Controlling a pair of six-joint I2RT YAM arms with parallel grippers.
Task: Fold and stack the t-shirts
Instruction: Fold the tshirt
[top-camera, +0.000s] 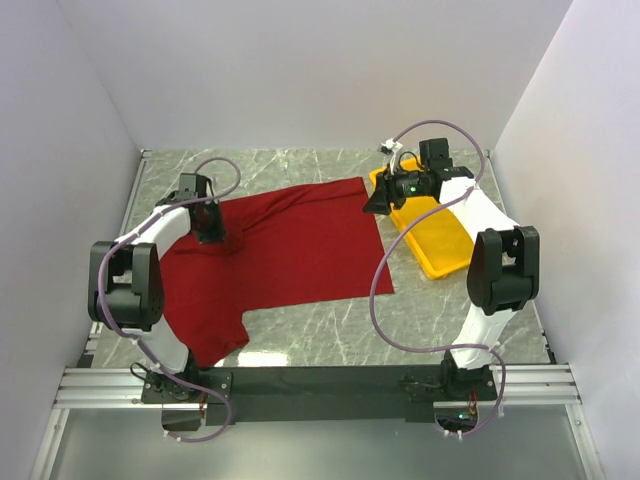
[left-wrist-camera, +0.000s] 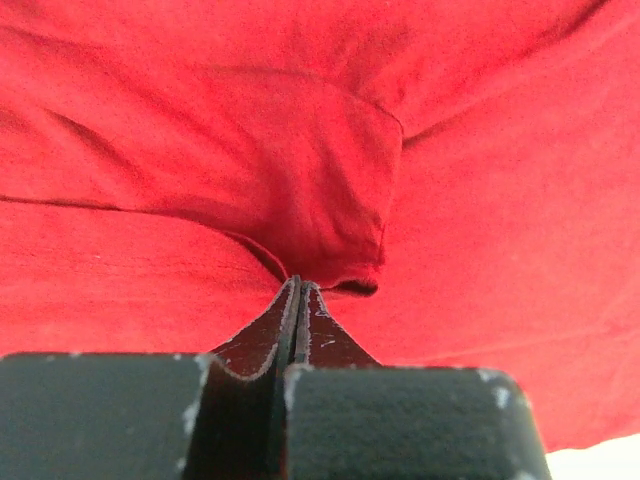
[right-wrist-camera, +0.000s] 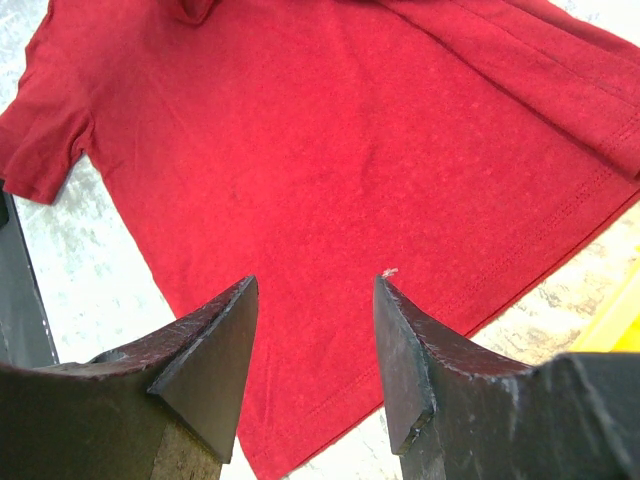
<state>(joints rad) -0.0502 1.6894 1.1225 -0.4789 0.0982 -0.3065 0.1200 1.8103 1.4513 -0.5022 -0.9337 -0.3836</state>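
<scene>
One red t-shirt flat on bench, mid-frame, hem toward right. Left tool: grips a pinch of cloth at upper left. Right tool: hangs released over upper-right hem corner, nearest it.

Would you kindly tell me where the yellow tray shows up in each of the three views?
Top external: the yellow tray sits right of centre, beside the red shirt's right edge.
Left wrist: not in it.
Right wrist: the tray is a sliver at the right edge.
Shared landmark: the red shirt.
</scene>
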